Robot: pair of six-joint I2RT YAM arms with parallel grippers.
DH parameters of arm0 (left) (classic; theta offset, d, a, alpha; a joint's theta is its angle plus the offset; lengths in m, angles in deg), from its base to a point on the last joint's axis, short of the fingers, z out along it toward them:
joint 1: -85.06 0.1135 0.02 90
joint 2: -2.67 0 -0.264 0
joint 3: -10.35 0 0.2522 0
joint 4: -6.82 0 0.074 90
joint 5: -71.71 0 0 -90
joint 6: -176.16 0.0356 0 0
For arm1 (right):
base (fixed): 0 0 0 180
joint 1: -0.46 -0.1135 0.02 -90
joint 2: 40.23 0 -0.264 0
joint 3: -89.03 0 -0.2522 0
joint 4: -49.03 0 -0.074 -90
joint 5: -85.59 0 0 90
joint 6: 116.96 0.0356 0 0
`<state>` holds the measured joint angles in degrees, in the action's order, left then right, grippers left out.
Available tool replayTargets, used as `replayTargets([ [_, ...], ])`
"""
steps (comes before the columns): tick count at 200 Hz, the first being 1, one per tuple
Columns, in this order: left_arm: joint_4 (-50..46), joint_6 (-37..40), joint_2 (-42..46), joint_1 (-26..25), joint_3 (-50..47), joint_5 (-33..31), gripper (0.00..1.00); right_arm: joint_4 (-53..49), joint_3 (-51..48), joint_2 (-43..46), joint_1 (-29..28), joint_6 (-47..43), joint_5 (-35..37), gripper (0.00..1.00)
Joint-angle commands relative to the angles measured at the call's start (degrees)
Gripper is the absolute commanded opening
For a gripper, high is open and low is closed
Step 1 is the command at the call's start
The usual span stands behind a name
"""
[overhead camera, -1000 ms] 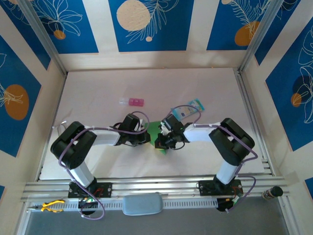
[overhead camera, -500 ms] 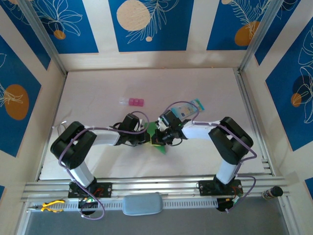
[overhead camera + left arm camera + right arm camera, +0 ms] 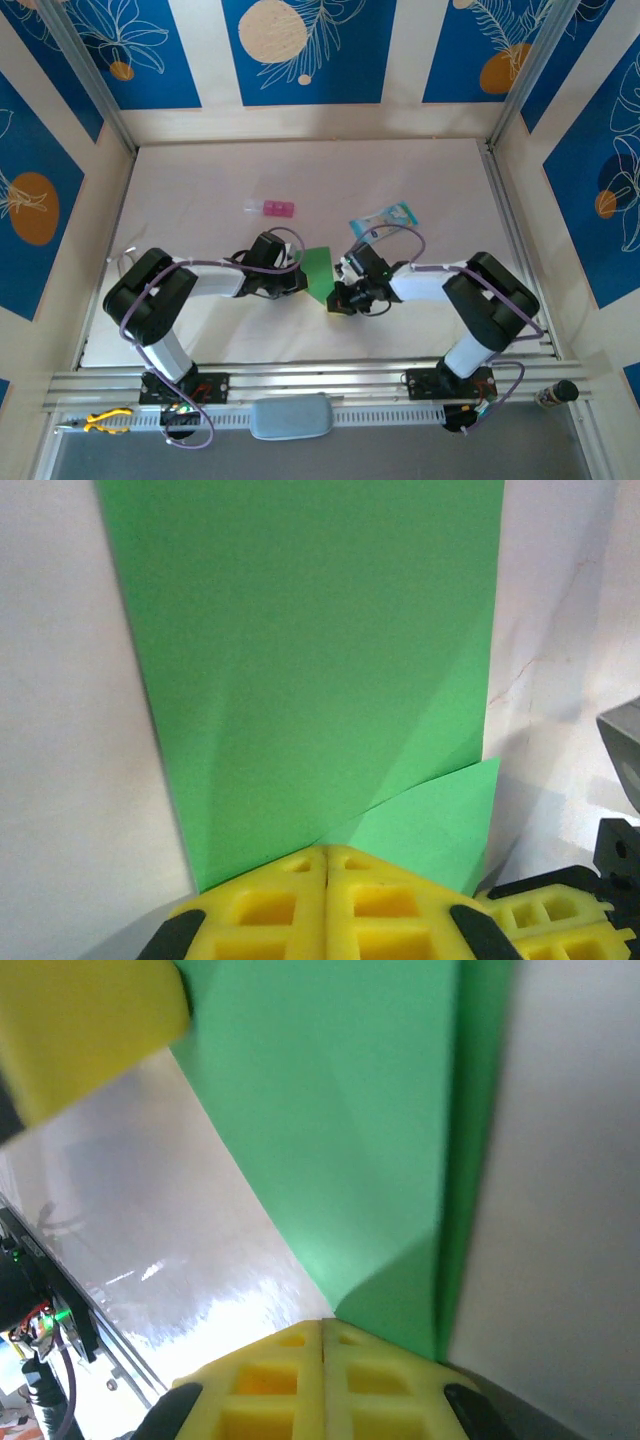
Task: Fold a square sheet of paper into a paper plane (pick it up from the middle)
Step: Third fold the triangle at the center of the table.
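L hand (image 3: 325, 852) clamped on creased green paper (image 3: 310, 660), R hand (image 3: 322, 1325) shut, sliding along its fold, mid table (image 3: 200, 180)

Top ext cam: fixed high & behind arm bases, looking down on whole pale table (image 3: 200, 180), far off. L wrist cam: v. close, facing past left gripper (image 3: 326, 855) onto bright green creased paper sheet (image 3: 320, 660). R wrist cam: equally close, tilted, past right gripper (image 3: 322, 1325), opposite side. All 3 share that sheet.

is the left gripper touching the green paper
Touching. In the left wrist view the green paper runs right up to the tips of the shut left gripper, with no gap between them.
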<state>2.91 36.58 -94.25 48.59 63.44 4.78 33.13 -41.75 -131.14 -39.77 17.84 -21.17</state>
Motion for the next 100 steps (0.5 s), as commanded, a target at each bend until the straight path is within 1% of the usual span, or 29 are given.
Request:
replayTargets([
  [1,-3.52,-0.35,-1.01,0.10,-1.54,-3.57,0.01,-3.51,-3.55,3.75,0.83,-1.50,-0.15,0.02],
  [42,-1.15,-2.60,-0.78,0.09,-2.28,-2.69,0.01,-5.34,-5.30,11.99,3.23,-1.67,0.44,0.03],
  [57,0.11,-4.02,-0.40,0.15,-2.78,-2.69,0.01,-5.38,-5.20,14.73,3.99,-1.25,1.46,0.06],
  [79,0.43,-5.39,0.72,-0.01,-3.22,-3.35,0.02,-5.55,-4.18,15.31,4.80,-0.74,2.77,0.11],
  [100,0.92,-6.59,2.36,-0.51,-3.89,-4.43,0.02,-7.14,-2.16,14.02,4.83,0.97,6.64,0.19],
])
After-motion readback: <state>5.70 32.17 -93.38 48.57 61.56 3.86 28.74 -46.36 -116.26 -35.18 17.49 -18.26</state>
